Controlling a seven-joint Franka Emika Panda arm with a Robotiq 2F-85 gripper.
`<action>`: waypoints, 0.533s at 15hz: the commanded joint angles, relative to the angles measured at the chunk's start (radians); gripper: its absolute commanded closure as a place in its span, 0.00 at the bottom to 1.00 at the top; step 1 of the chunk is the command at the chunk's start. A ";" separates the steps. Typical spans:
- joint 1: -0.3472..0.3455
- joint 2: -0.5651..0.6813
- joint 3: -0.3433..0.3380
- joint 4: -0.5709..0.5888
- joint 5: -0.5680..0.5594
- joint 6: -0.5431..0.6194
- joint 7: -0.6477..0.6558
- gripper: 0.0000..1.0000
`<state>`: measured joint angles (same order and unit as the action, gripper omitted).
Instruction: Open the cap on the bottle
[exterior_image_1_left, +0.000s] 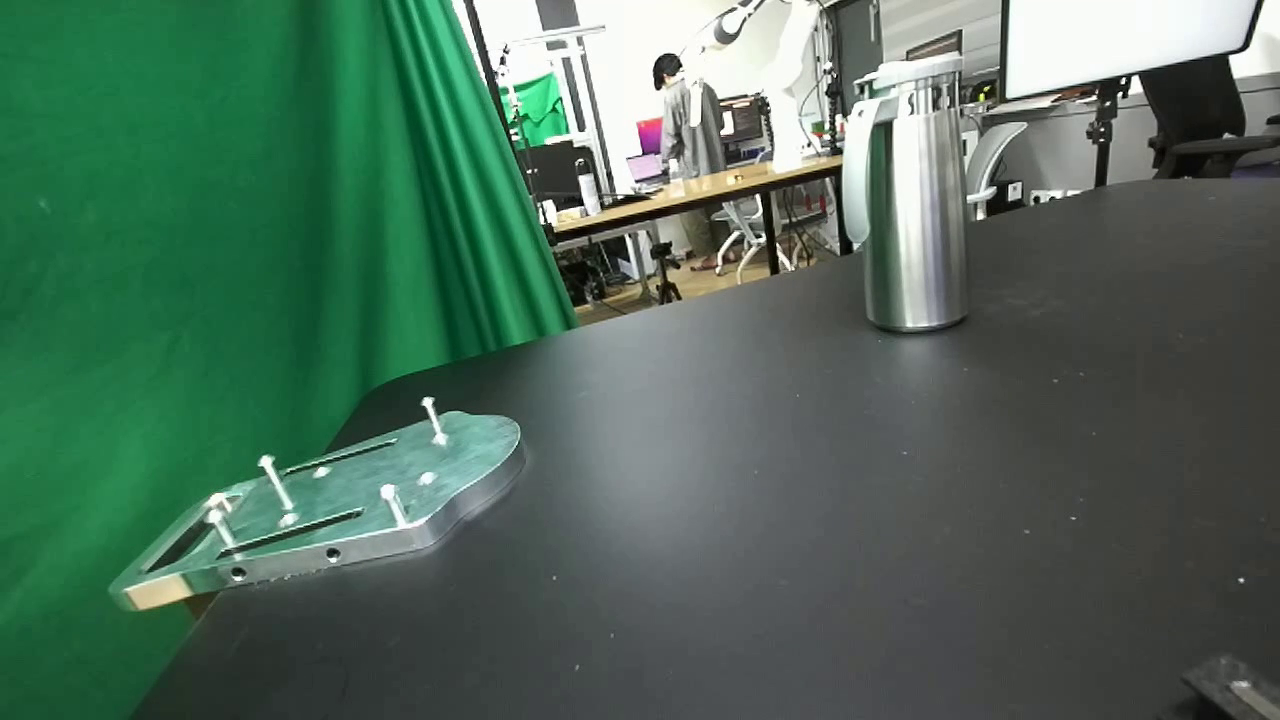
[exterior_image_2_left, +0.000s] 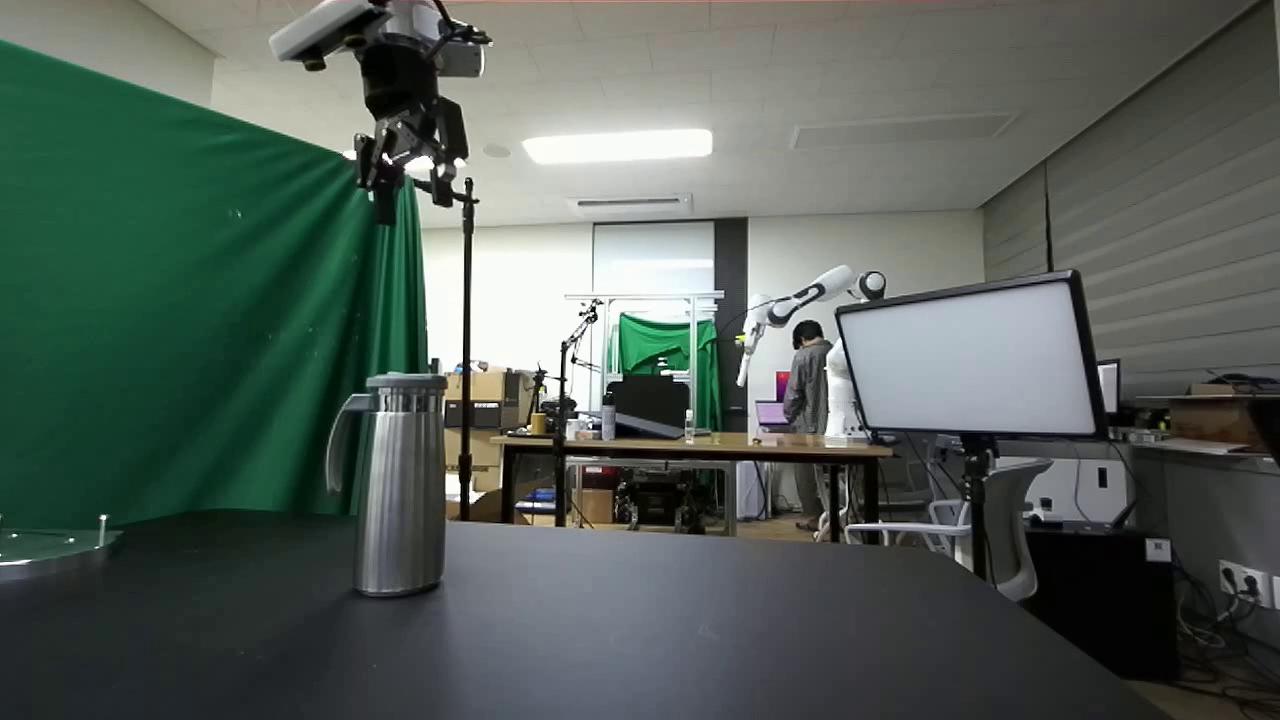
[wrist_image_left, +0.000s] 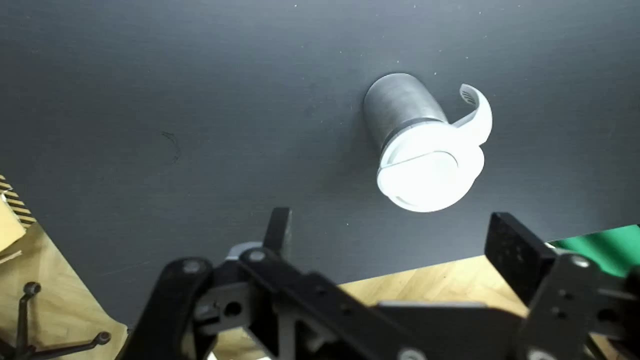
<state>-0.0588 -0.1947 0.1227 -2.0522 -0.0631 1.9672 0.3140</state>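
Note:
The bottle is a tall brushed-steel flask with a light grey handle. It stands upright on the black table in both exterior views (exterior_image_1_left: 918, 220) (exterior_image_2_left: 402, 500) and shows from above in the wrist view (wrist_image_left: 400, 102). Its grey cap (exterior_image_1_left: 918, 70) (exterior_image_2_left: 406, 381) sits on top and looks bright white from above (wrist_image_left: 425, 180). My gripper (exterior_image_2_left: 414, 208) is high above the bottle, apart from it. In the wrist view the gripper (wrist_image_left: 390, 220) has its fingers wide apart with nothing between them; the cap lies ahead of the fingertips. The gripper is out of view in an exterior view.
A flat greenish metal plate with upright pegs (exterior_image_1_left: 470, 445) lies at the table's edge by the green curtain (exterior_image_2_left: 200, 330). The black table (exterior_image_1_left: 800, 520) ends near the bottle. A dark object (exterior_image_1_left: 1235, 690) shows at a frame corner. A light panel (exterior_image_2_left: 965, 355) stands beyond the table.

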 joint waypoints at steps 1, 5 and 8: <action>0.024 0.014 -0.025 0.012 -0.005 -0.003 0.003 0.00; 0.028 0.047 -0.023 0.034 -0.002 0.009 0.017 0.00; 0.045 0.093 -0.015 0.040 0.004 0.035 0.041 0.33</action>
<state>-0.0424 -0.1510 0.1164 -2.0328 -0.0603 1.9802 0.3159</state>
